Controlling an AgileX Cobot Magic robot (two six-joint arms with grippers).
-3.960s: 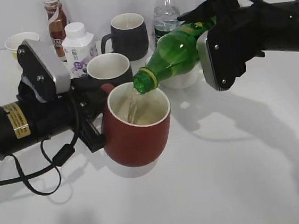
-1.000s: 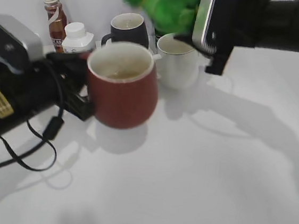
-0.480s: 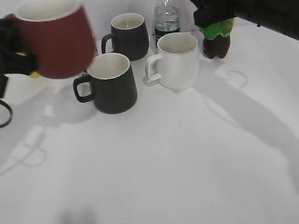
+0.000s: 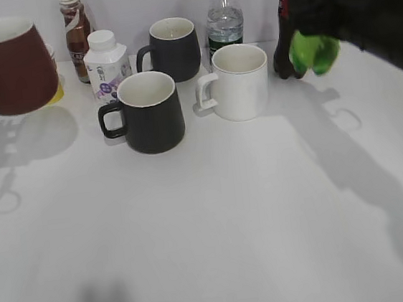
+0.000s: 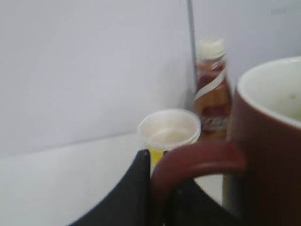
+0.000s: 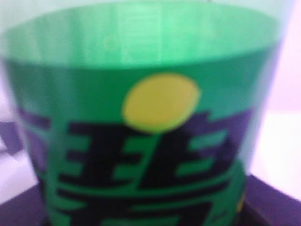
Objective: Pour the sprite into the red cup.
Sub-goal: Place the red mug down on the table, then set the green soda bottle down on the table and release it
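holding the red cup (image 4: 9,66) up at the far left, off the table, i've got the left gripper (image 5: 155,188) clamped on its handle, black fingers (image 5: 134,188) either side of the loop in the left wrist view. the cup sits upright, rim level, just in front of the yellow cup (image 5: 168,134) and the brown bottle (image 4: 75,31). the white bottle (image 4: 104,64) stands just to its right.

in the middle stand two black mugs (image 4: 147,113) and a white mug (image 4: 241,82), with a clear bottle (image 4: 223,12) behind.

at the far right the sprite (image 4: 316,45) hangs blurred above the table, next to the cola bottle (image 4: 286,34). the right wrist view is filled by its label, with a dark finger edge at each lower corner; i judge the right gripper (image 6: 150,216) shut around the body.

pouring looks done to me, with cup and bottle well apart, so the step in hand is putting both down. i'd lower the cup slowly and level so nothing slops, keeping it off the yellow cup. i'd bring the sprite down upright, away from the cola, and open only once the base is seated.
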